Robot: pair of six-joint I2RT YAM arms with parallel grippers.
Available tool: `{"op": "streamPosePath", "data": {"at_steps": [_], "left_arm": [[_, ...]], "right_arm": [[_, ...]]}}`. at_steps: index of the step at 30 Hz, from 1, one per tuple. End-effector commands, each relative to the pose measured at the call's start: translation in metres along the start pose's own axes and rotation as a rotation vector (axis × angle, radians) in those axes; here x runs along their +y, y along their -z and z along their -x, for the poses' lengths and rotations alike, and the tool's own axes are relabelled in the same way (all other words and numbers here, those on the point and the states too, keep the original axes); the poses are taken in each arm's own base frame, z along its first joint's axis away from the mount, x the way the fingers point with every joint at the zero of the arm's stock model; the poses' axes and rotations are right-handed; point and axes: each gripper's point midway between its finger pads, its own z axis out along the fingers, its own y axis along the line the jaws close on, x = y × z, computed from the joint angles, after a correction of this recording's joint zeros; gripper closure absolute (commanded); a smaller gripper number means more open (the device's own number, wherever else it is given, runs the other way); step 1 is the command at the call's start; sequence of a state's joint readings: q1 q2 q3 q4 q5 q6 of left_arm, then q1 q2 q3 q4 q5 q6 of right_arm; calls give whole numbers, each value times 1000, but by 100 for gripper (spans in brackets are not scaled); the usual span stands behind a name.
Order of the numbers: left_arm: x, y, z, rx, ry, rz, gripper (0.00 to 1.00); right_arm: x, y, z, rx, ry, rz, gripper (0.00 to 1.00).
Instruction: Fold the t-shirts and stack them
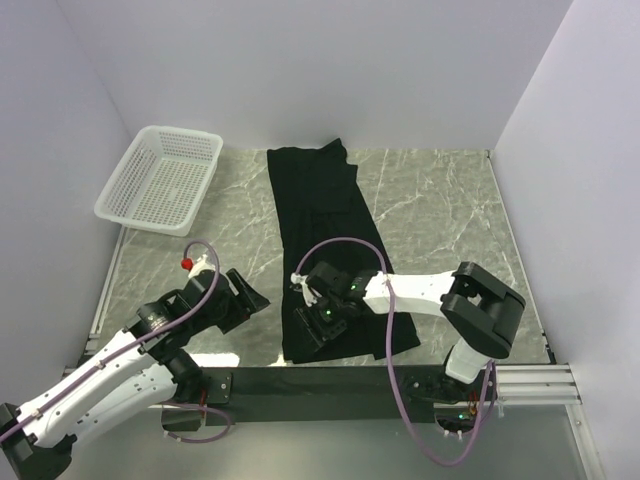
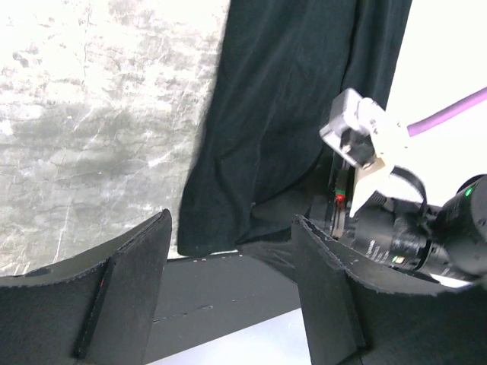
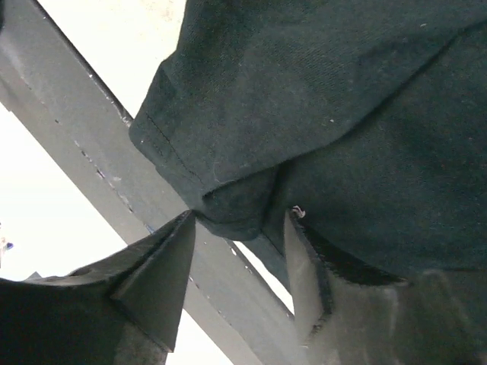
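A black t-shirt [image 1: 325,220] lies on the marble table as a long narrow strip, running from the back wall to the near edge. My right gripper [image 1: 312,322] is over its near left corner. In the right wrist view the jaws [image 3: 240,217] are open, with a bunched fold of the shirt's hem [image 3: 228,205] between the fingertips. My left gripper [image 1: 252,295] is open and empty, well above bare table just left of the shirt. Its view [image 2: 230,220] shows the shirt's near corner [image 2: 289,114] and the right gripper [image 2: 380,190].
A white mesh basket [image 1: 160,180] stands at the back left corner. A black rail [image 1: 300,380] runs along the table's near edge, right under the shirt's hem [image 3: 91,137]. Walls close in the table on three sides.
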State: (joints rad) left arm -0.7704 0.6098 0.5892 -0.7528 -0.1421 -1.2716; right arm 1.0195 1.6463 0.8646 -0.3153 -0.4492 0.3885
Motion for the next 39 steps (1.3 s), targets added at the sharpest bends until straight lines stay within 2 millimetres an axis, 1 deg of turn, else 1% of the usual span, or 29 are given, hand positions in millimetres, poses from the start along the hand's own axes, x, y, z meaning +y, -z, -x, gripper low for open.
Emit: {"op": "streamPosePath", "data": {"at_steps": [1, 3, 4, 6, 7, 10, 12, 15, 18, 20, 25, 28, 32, 33, 36, 39], "left_arm": [[-6, 4, 8, -36, 1, -18, 31], [-4, 4, 6, -29, 4, -18, 31], [-4, 4, 6, -27, 8, -21, 31], [-2, 5, 5, -31, 19, -28, 31], [-2, 5, 6, -33, 23, -31, 31], [-1, 7, 7, -43, 38, -39, 31], [-1, 7, 6, -44, 42, -45, 31], [0, 5, 5, -38, 42, -44, 32], [0, 3, 4, -34, 35, -43, 32], [-1, 2, 4, -30, 30, -43, 32], [-2, 2, 4, -28, 21, -40, 32], [-3, 3, 4, -28, 19, -44, 32], [-3, 3, 4, -30, 20, -45, 32], [-4, 3, 4, -27, 19, -46, 32], [-5, 1, 4, -27, 19, -50, 32], [-7, -1, 2, -15, 11, -54, 32]], "right_arm": [[9, -4, 13, -44, 13, -14, 48], [11, -2, 12, -46, 29, -7, 55], [11, -1, 11, -45, 31, -6, 62], [13, 1, 8, -41, 46, 5, 69], [13, 3, 6, -36, 48, 7, 75], [19, 11, 4, -38, 73, 24, 82], [24, 20, 5, -54, 91, 36, 85], [27, 29, -1, -42, 96, 42, 87], [25, 34, -2, -34, 87, 38, 89], [21, 38, -4, -19, 67, 32, 93], [9, 44, -14, 22, 44, 0, 96], [6, 49, -18, 46, 22, -8, 97], [-3, 53, -19, 61, -16, -29, 97], [-5, 53, -19, 60, -21, -35, 100], [-9, 54, -23, 79, -45, -38, 100], [-8, 55, -27, 100, -63, -23, 100]]}}
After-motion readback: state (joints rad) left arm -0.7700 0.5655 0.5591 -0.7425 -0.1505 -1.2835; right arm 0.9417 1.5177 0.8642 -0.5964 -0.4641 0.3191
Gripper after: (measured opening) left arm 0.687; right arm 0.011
